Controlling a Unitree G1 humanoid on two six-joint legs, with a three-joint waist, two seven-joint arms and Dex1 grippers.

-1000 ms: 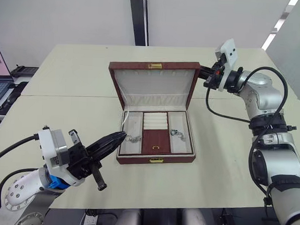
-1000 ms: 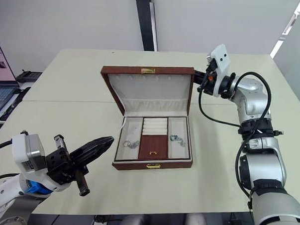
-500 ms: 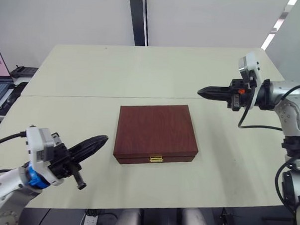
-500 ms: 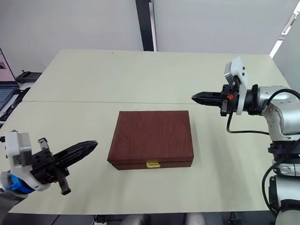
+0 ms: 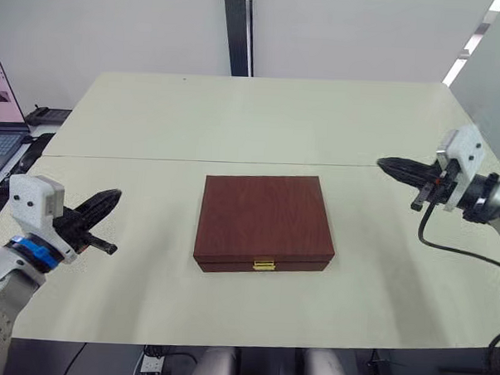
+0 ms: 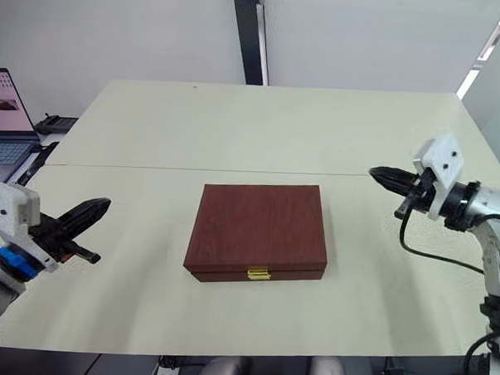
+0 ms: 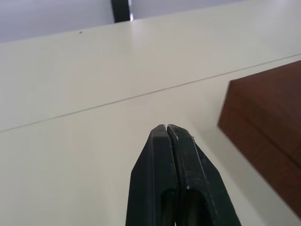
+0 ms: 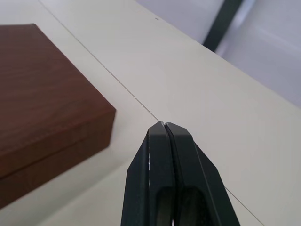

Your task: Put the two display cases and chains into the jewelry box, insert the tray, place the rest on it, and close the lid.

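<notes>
Between the left gripper (image 5: 108, 200) and right gripper (image 5: 385, 165), both pressed together, well apart: the closed jewelry box (image 5: 264, 219).

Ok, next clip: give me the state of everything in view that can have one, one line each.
jewelry box: shut, flat on the table, gold clasp facing the robot.
lid: down, flush on the box.
left pincer: shut, empty, off to the box's left, clear of it.
right pincer: shut, empty, off to the box's right, clear of it.
laptop: open, screen lit, beside the table on the left.
</notes>
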